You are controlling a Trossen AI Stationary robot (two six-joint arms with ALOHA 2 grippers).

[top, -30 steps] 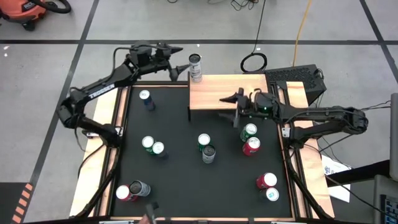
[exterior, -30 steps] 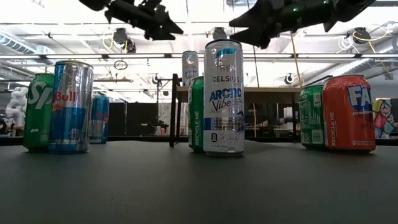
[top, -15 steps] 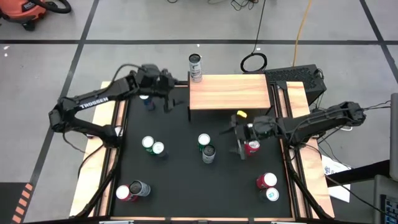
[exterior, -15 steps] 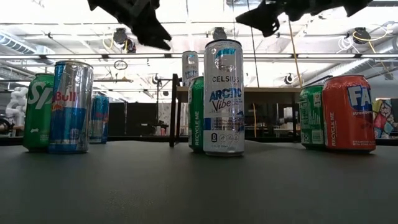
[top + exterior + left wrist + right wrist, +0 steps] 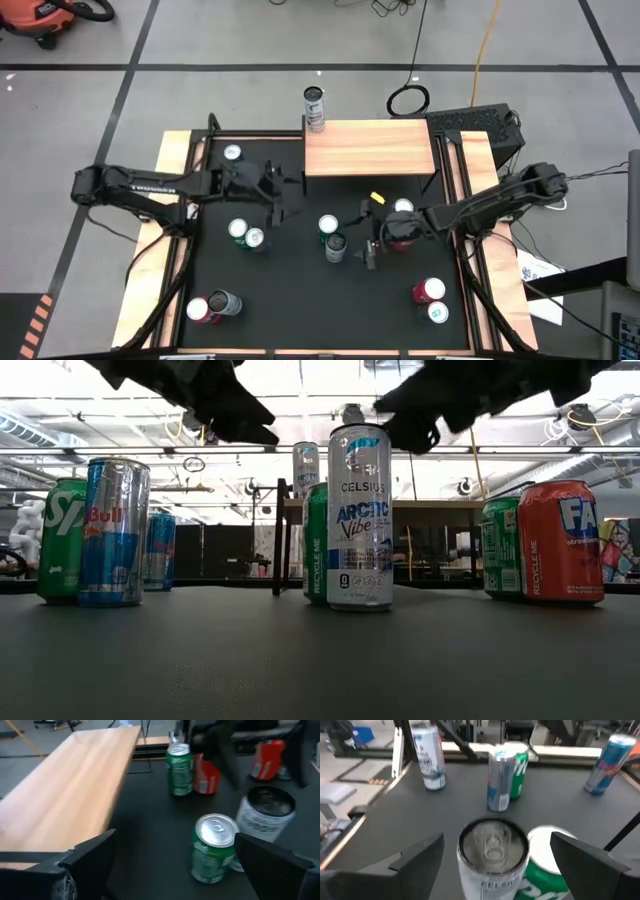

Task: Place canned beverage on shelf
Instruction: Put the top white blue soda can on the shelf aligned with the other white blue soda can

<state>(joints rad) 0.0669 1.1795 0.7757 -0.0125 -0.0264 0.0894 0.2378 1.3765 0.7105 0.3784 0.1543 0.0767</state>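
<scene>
High view: Celsius can (image 5: 335, 246) upright (long axis vertical).

Bright overhead light, blurred wrist views

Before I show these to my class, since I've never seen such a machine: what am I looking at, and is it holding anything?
It is a robot with two dark arms at a black table. One picture looks straight down, one sits level with the tabletop, and two come from cameras on the arms' wrists. The left hand hangs open beside the small wooden shelf. The right hand is open too, reaching toward a tall silver can that stands against a green can mid-table. Neither hand holds anything. Other drink cans stand around the table, among them a red can near the front right. One can stands at the shelf's far left corner.
</scene>
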